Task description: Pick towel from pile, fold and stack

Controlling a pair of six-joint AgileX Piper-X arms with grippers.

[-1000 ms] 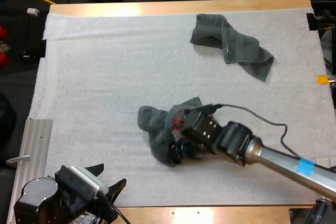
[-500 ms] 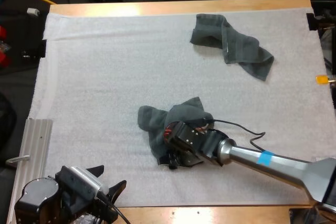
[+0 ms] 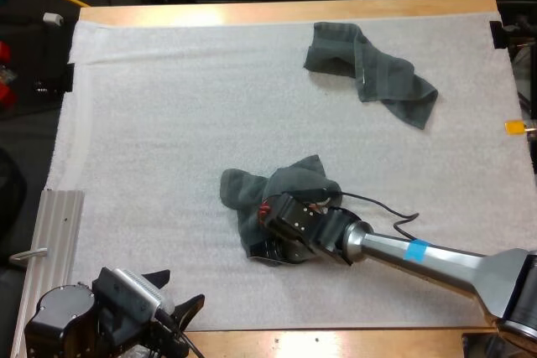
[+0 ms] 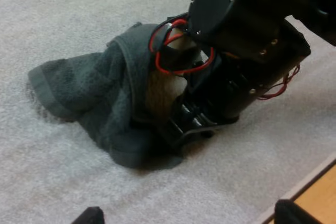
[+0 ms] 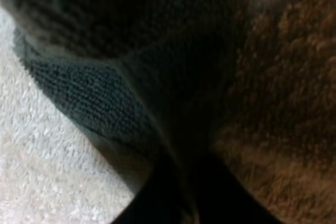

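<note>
Since a second ago my right arm is sinking lower, right tool point(image 3: 270, 247) burying into crumpled towel point(image 3: 242, 190) at mid-mat. Fingers are pinching fold, almost closed. Left tool point(image 3: 174, 291) is idling, spread wide, empty. I'm judging slow straight lift best, keeping pinch firm.

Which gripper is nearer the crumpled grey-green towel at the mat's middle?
Right. The right gripper clamps the crumpled grey-green towel; the left gripper sits apart, at the near edge of the white mat.
</note>
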